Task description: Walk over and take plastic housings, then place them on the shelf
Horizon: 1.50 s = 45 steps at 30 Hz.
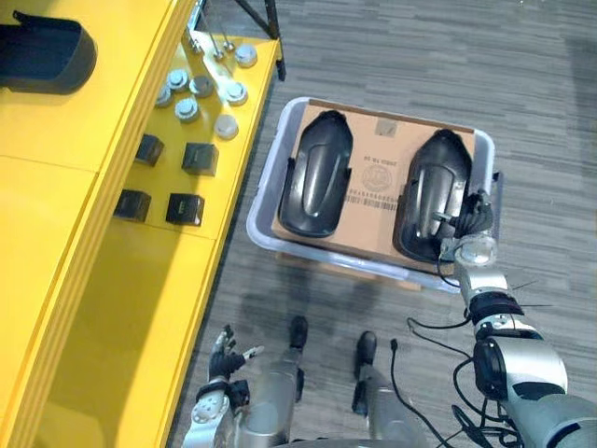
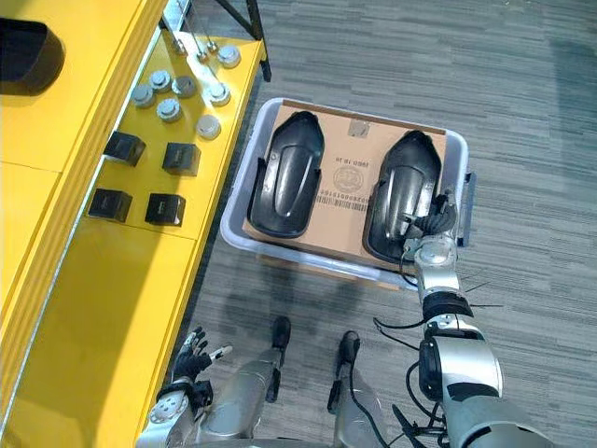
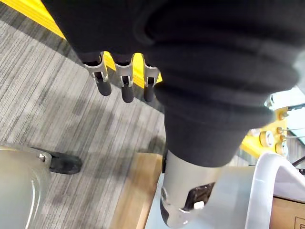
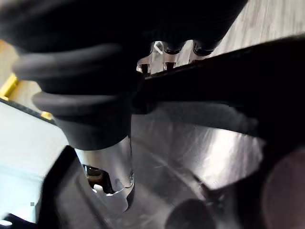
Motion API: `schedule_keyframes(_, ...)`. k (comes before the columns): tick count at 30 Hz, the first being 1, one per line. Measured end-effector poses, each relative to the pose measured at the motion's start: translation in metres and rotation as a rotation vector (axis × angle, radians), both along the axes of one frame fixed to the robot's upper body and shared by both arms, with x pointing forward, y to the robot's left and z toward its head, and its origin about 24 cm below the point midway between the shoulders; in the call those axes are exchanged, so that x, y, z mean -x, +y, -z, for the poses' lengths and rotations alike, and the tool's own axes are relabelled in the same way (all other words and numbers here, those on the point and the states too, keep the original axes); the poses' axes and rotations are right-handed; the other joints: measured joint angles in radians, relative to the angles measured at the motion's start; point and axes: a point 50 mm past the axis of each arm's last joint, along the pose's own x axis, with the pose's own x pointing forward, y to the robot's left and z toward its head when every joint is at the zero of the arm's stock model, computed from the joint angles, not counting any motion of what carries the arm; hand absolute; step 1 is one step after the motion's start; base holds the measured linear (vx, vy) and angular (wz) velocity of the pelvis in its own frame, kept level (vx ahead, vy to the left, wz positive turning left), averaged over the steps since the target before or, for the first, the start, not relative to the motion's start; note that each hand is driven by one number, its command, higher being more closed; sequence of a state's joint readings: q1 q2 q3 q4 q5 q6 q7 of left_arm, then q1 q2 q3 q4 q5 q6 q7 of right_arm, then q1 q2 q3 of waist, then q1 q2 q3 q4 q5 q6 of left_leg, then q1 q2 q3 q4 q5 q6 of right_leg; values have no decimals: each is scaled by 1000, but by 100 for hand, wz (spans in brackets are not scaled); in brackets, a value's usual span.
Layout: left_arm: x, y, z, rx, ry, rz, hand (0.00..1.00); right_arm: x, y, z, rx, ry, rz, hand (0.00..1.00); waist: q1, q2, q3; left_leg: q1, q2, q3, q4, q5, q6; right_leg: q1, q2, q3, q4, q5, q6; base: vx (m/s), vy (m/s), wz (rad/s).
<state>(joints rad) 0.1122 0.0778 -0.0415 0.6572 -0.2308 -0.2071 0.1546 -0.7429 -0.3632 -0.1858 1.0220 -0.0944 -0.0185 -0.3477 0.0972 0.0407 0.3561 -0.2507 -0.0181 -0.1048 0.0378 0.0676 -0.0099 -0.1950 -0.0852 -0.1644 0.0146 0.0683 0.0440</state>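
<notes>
Two black plastic housings lie side by side on a cardboard sheet (image 1: pixel 378 177) inside a grey bin (image 1: pixel 264 191) on the floor. The left housing (image 1: pixel 315 175) lies free. My right hand (image 1: pixel 469 224) is at the near right edge of the right housing (image 1: pixel 424 191). In the right wrist view its fingers (image 4: pixel 164 57) reach over the housing's wall (image 4: pixel 205 90) and its thumb (image 4: pixel 109 183) sits inside the hollow, pinching that wall. My left hand (image 1: pixel 224 359) hangs low beside the yellow shelf, fingers (image 3: pixel 125 88) relaxed and holding nothing.
The yellow shelf (image 1: pixel 75 233) runs along the left. On its top level rests another black housing (image 1: pixel 42 56). A lower level carries several small black boxes (image 1: pixel 199 159) and several round silver parts (image 1: pixel 201 89). Grey carpet lies around the bin.
</notes>
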Motion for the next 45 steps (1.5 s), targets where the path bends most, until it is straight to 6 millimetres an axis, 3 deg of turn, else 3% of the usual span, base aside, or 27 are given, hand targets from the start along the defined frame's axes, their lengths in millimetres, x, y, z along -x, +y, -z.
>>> schedule_keyframes(16,-24,-10,-11,0,-58,32,0,-1,-17,-7,-87,-3,110,100,-5,1,32,2,7,3,-24,13,-3,-13,8,10,2,2,-3,-2,-5,-2)
schedule_keyframes(22,-25,-10,-13,14,-68,23,0,17,-10,-2,-46,-99,82,100,-16,-3,30,39,10,19,-43,13,-3,8,9,31,2,1,-4,4,7,-7)
schedule_keyframes(29,-25,-11,-38,20,-197,24,0,57,0,-12,74,-268,111,100,-60,-28,-15,92,20,25,-80,13,-3,39,10,40,0,-13,4,27,-8,-4)
schedule_keyframes(33,-35,-20,-70,13,-348,70,0,78,0,-28,176,-352,139,100,-77,-44,-87,124,20,23,-94,13,-3,75,9,36,-16,-19,10,72,-9,4)
schedule_keyframes(40,-54,-36,-154,-10,-725,103,0,94,34,-53,250,-498,87,100,-83,-41,-156,160,18,10,-111,13,-3,107,7,22,-16,-34,8,17,-3,5)
schedule_keyframes(43,-60,-40,-183,-57,-850,98,0,96,54,-63,298,-539,31,100,-86,-39,-166,179,18,-1,-112,13,-3,131,6,8,-16,-37,8,-1,-9,11)
schedule_keyframes(44,-63,-59,-215,-44,-989,135,0,97,90,-76,340,-602,-96,100,-84,-34,-210,194,16,-2,-127,14,-3,141,3,5,-17,-38,9,-14,-8,5)
schedule_keyframes(45,-63,-62,-216,-38,-993,141,0,97,97,-76,344,-602,-127,100,-84,-34,-224,195,16,-2,-128,14,-3,141,3,5,-17,-38,9,0,0,0)
